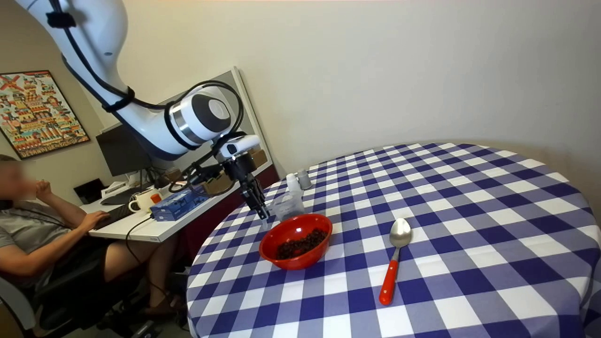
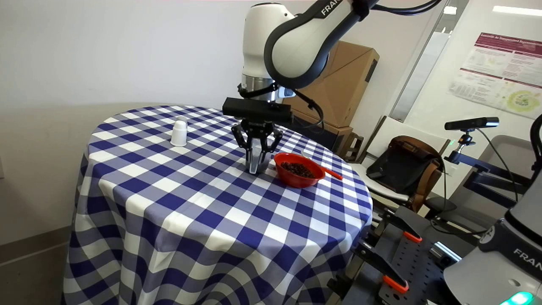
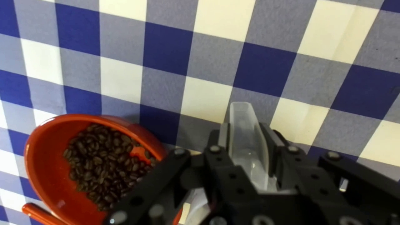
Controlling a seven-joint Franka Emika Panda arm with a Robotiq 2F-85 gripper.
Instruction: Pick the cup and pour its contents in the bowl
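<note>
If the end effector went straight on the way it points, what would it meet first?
Probably the checkered tablecloth, with the red bowl off to one side. The end effector grips the clear cup by its handle, so the cup might touch first; depth is unclear.

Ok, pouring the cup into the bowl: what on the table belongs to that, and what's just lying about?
For the job:
clear cup, its handle between the fingers
red bowl
beans in the bowl

Just lying about:
red-handled spoon
white tapered object
grey tapered object
</note>
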